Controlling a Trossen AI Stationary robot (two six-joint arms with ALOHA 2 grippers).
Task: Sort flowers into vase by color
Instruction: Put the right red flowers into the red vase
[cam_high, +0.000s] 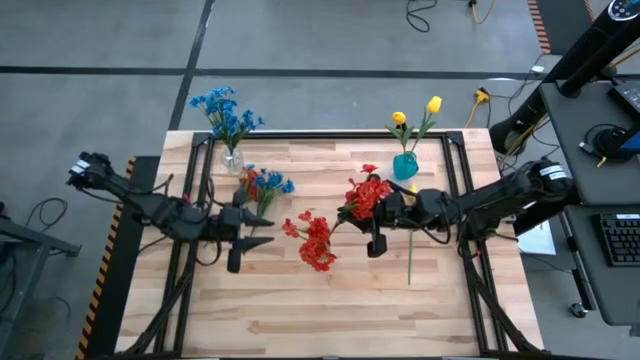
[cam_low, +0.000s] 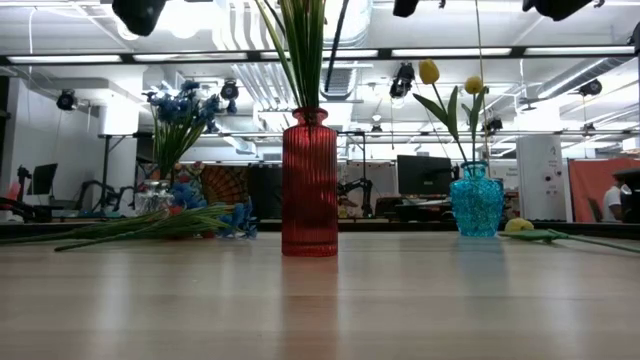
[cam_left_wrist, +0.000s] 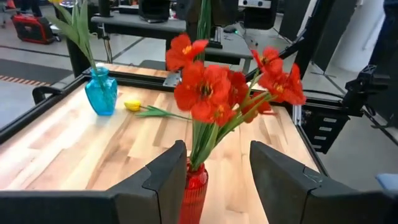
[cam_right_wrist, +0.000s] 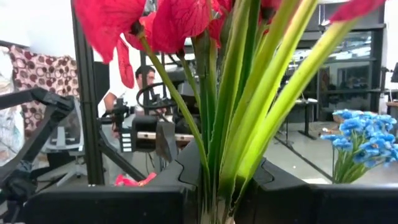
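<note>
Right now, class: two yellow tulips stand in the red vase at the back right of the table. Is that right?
No. The two yellow tulips stand in the teal vase, not a red one; the high view shows it. The red vase holds red flowers.

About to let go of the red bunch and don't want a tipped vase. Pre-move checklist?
1. Right gripper shut on red flowers at the stems: ok.
2. Red vase upright: ok.
3. Left gripper part open, clear of the vase: ok.
4. Held stems seated in the vase: cannot tell.
5. Yellow flower and blue flowers lying loose on the table: not ok.
</note>
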